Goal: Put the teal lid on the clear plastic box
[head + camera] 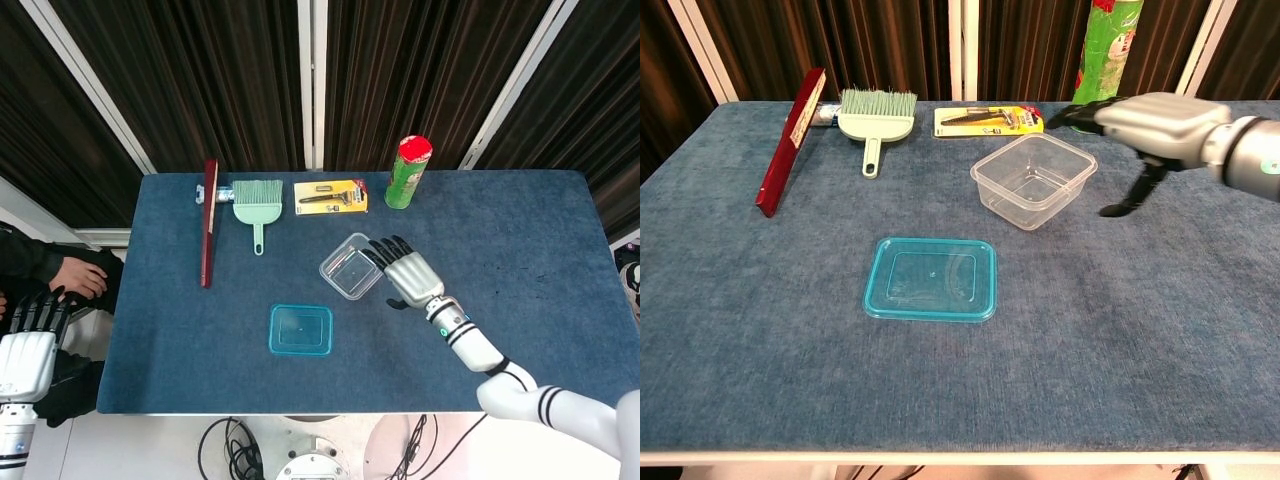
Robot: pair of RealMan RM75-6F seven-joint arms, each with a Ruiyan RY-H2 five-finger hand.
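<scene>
The teal lid (300, 330) (931, 279) lies flat on the blue table, nearer the front edge. The clear plastic box (352, 267) (1031, 179) stands open-topped behind it and to the right. My right hand (408, 271) (1148, 124) hovers at the box's right side, palm down, fingers spread and reaching over the rim, holding nothing. My left hand (26, 350) hangs off the table's left edge, fingers extended and empty, seen only in the head view.
Along the back edge lie a red strip (209, 222), a green hand brush (257, 203), a yellow razor pack (330, 196) and an upright green can (408, 172). A person's hand (80, 276) rests beyond the table's left side.
</scene>
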